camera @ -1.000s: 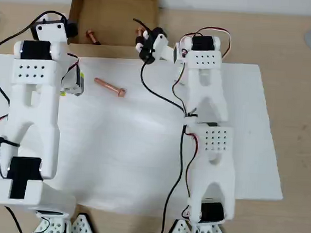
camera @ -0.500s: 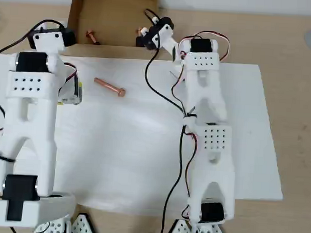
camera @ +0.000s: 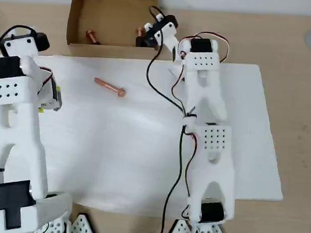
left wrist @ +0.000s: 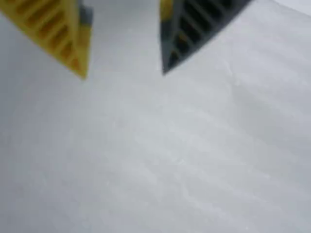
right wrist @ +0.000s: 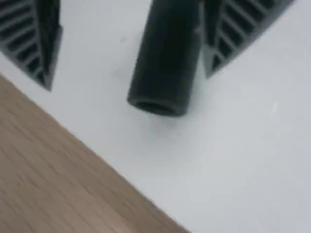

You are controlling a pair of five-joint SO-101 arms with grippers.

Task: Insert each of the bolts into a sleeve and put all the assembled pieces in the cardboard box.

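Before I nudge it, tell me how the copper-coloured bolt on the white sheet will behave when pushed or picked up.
The bolt looks like solid metal, so probably stiff and fairly heavy for its size. It lies on its side with a round shank and a wider head, so a sideways push would likely roll it in a curve.
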